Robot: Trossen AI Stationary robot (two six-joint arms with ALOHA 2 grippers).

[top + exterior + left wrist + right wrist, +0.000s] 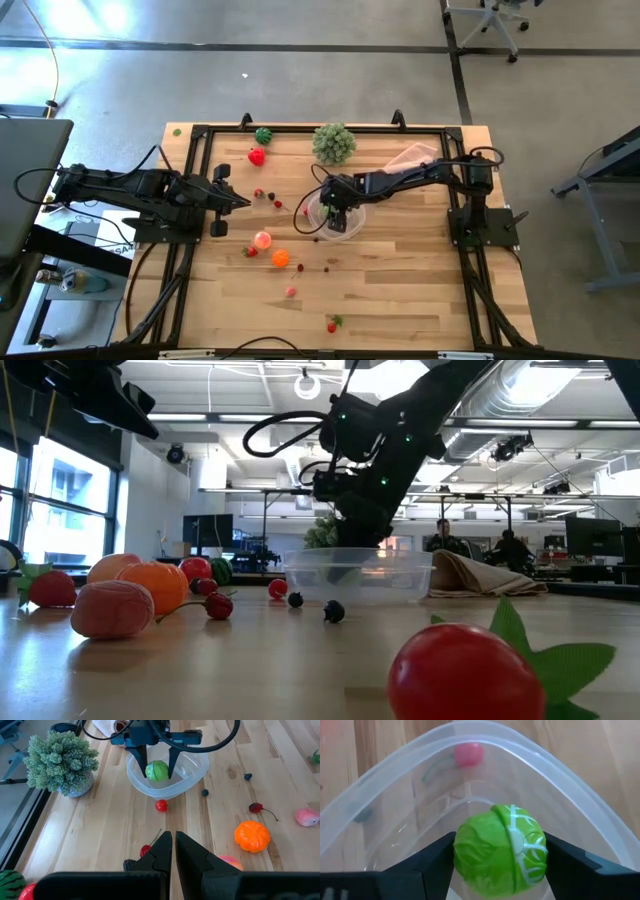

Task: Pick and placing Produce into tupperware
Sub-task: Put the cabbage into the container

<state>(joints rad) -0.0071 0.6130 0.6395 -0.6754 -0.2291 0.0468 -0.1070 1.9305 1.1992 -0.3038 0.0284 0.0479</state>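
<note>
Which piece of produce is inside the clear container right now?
The bright green cabbage, between the right gripper's fingers inside the tupperware. Every other piece lies outside on the table.

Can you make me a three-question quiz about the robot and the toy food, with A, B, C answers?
1. Where is the bright green cabbage toy?
A. Between the right gripper's fingers, over the clear container
B. On the pink cloth
C. Beside the left gripper

2. What colour is the small pumpkin-shaped toy lying on the table?
A. Blue
B. Orange
C. White

3. How is the left gripper?
A. Wide open
B. Shut on a cherry
C. Shut, holding nothing

Answers:
1. A, the right wrist view shows the cabbage between both dark fingers with the container's rim around it.
2. B, the left wrist view shows it bright orange on the wood.
3. C, its two fingers meet with nothing between them, off to the left of the container.
</note>
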